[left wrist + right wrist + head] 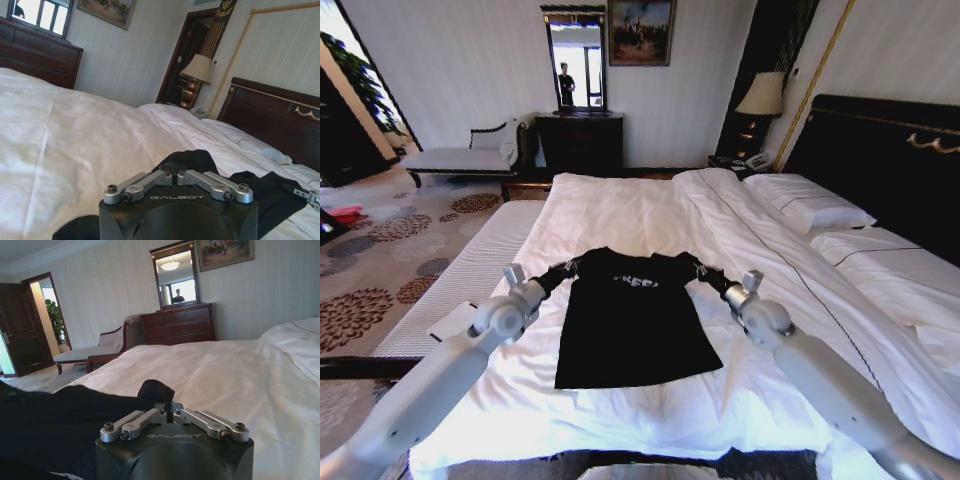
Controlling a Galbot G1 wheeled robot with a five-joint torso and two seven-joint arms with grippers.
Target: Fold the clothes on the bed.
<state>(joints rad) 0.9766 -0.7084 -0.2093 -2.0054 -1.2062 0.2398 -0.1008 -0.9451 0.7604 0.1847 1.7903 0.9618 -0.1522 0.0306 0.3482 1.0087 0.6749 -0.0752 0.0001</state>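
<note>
The black T-shirt (pixel 635 320) is held up at its shoulder end by both grippers, its lower part lying on the white duvet of the bed (pixel 620 210), near the foot end and about midway across, its collar toward the far side and its hem toward the robot. Pale lettering shows across the chest.

The left gripper (pixel 570 267) sits at the shirt's left shoulder and the right gripper (pixel 696 268) at the right shoulder, both arms reaching forward from the near edge of the mattress. In the left wrist view the left gripper (pixel 174 170) has its fingers drawn together on a raised pinch of black cloth. In the right wrist view the right gripper (pixel 169 407) is likewise closed on a small bunched-up fold of the shirt. How much cloth each pinch holds is hard to judge, since the fingertips are dark against dark fabric.

Bare duvet spreads wide beyond the collar and to both sides of the shirt. The pillows (pixel 810 205) and dark headboard (pixel 880 160) lie well off to the robot's right. A lamp (pixel 761 97) stands at the far right corner; a dresser (pixel 580 140) with a mirror (pixel 575 60) and a pale bench (pixel 470 155) stand by the far wall, well apart from the bed. Patterned carpet (pixel 390 250) runs along the left side.
</note>
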